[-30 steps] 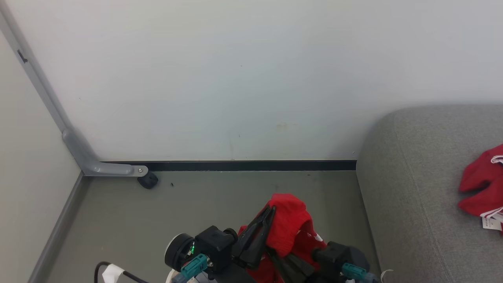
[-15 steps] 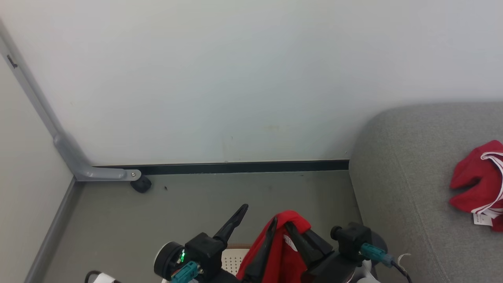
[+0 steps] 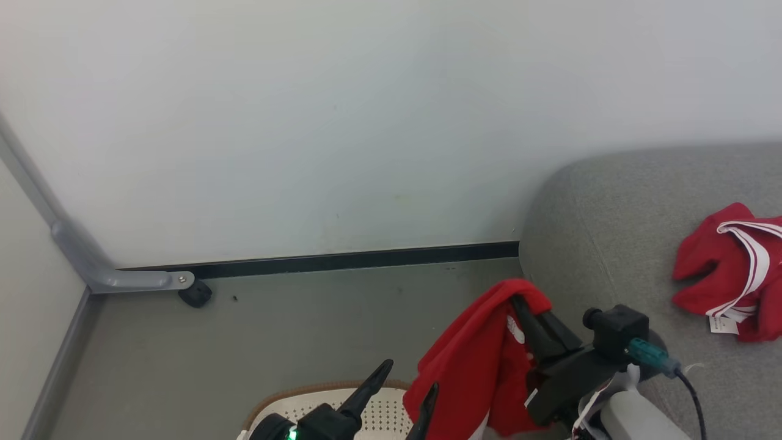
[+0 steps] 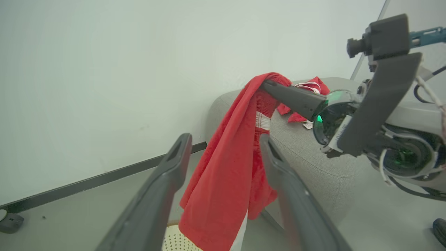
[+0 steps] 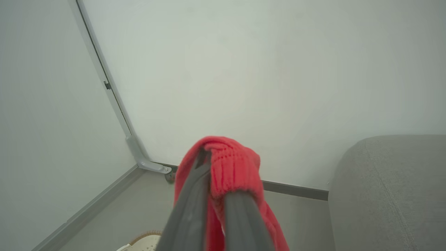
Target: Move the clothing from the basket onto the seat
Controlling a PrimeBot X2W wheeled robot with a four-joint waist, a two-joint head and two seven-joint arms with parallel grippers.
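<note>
The right end effector [image 3: 525, 308] pinches a red garment [image 3: 476, 360] aloft, the cloth draping down over the grey floor [image 3: 275, 330] just beside the rounded end of the grey sofa [image 3: 611, 244]. At the bottom edge the left end effector [image 3: 411, 376] stands with fingers spread and empty above the cream, brown-rimmed basket [image 3: 287, 409]. A second red garment [image 3: 727, 269] – white-striped, with a small white tag [image 3: 723, 324] – lies crumpled on the sofa. Behind, a pale wall [image 3: 366, 122] meets a black skirting strip [image 3: 342, 263]; a grey bracket [image 3: 122, 280] and a black caster [image 3: 195, 293] sit at left.
</note>
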